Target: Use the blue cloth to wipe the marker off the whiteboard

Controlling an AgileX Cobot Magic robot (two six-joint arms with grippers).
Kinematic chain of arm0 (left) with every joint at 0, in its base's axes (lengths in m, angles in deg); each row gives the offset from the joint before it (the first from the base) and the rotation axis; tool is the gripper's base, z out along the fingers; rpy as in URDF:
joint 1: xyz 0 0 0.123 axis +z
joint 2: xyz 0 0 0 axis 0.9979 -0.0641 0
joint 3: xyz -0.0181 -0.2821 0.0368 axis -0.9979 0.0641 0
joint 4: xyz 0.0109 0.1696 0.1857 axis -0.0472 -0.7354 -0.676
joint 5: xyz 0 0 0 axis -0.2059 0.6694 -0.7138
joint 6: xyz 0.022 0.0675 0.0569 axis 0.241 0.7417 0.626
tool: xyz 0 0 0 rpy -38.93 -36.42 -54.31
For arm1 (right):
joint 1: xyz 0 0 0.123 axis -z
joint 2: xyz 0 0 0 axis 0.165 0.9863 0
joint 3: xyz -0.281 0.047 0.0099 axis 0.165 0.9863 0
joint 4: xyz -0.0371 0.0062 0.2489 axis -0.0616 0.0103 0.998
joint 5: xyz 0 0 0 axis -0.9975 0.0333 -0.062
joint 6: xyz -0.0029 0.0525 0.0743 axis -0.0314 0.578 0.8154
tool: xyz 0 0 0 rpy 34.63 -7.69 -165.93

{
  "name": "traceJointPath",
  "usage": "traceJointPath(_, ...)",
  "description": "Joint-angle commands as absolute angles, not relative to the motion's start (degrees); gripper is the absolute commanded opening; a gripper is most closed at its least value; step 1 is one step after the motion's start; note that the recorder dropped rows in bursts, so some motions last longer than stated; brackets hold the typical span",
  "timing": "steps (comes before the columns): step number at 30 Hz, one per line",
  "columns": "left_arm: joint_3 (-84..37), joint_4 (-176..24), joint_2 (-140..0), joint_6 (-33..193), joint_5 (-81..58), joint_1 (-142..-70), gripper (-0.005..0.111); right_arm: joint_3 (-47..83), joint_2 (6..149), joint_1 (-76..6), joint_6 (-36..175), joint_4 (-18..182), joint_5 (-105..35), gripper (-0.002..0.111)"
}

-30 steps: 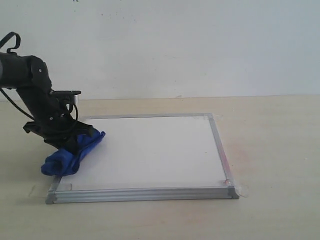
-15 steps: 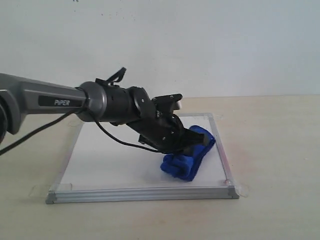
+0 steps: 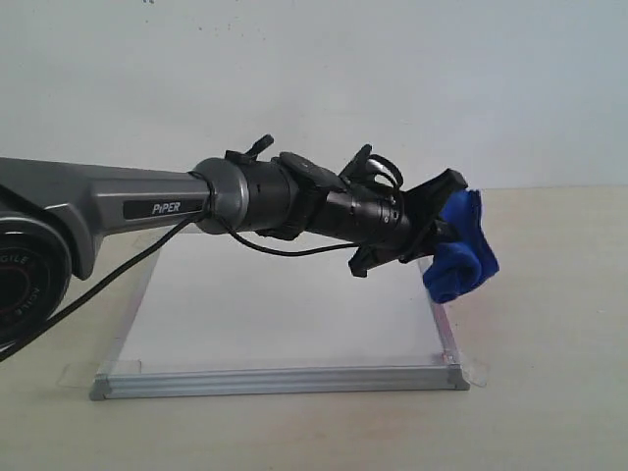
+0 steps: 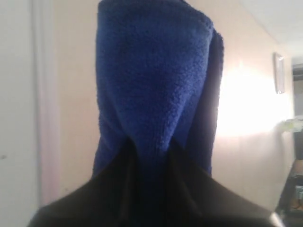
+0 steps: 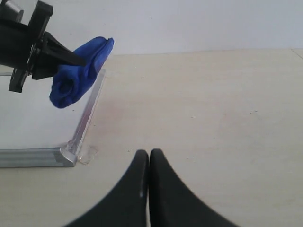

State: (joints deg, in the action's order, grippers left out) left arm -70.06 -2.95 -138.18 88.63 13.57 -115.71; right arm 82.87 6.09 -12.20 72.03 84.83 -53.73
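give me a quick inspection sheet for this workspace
surface: pale wooden table with the board on it
job's things: whiteboard lies flat, no red lines seen on its visible face; blue cloth held up over its right edge
clutter: nothing seen
grippers: left gripper shut on the blue cloth; right gripper shut, empty, over the table
cables: black cable loops under the left arm
surroundings: plain white wall

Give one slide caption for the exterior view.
Left gripper holds the blue cloth at the whiteboard's right edge; board looks clean.
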Motion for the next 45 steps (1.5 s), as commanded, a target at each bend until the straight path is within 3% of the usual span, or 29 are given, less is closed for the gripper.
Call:
traceJointPath(1, -71.61, 4.39, -137.67, 92.36, 12.52, -116.45, 0.004, 82.8, 5.79, -11.82, 71.8, 84.86, -53.21, 0.0)
traceJointPath(18, -71.61, 10.7, -141.66, 91.02, 6.1, -118.34, 0.004, 82.8, 5.79, -11.82, 71.8, 84.97, -53.21, 0.0)
traceJointPath(45, -71.34, 1.23, -144.04, 82.83, 5.17, -118.34, 0.004, 82.8, 5.79, -11.82, 71.8, 84.97, -53.24, 0.0)
